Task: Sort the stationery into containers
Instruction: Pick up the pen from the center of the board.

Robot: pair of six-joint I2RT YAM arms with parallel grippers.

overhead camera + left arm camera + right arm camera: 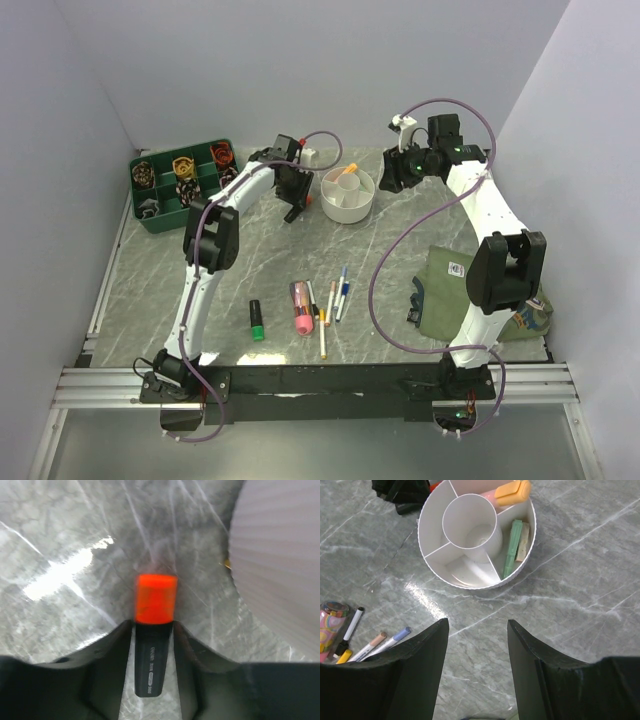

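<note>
1. Just left of the white round plastic compartmented bowl (346, 211), the left pincer (292, 207) pinched the orange-capped black marker (156, 597) by its barrel, cap pointing forward over the grey marbled tabletop (250, 262).
2. The right pincer (477, 625) hung beyond the bowl, fingers spread and holding nothing.
3. Done well, the drop would likely need the cap lifted clear of the ribbed rim. The marker should then be carried over a free outer compartment, not the central cup, and let go low.
4. One compartment held a pale green piece (512, 547) beside a tan piece (522, 550); the loose pens (325, 300) lay close together, between the two arms.
</note>
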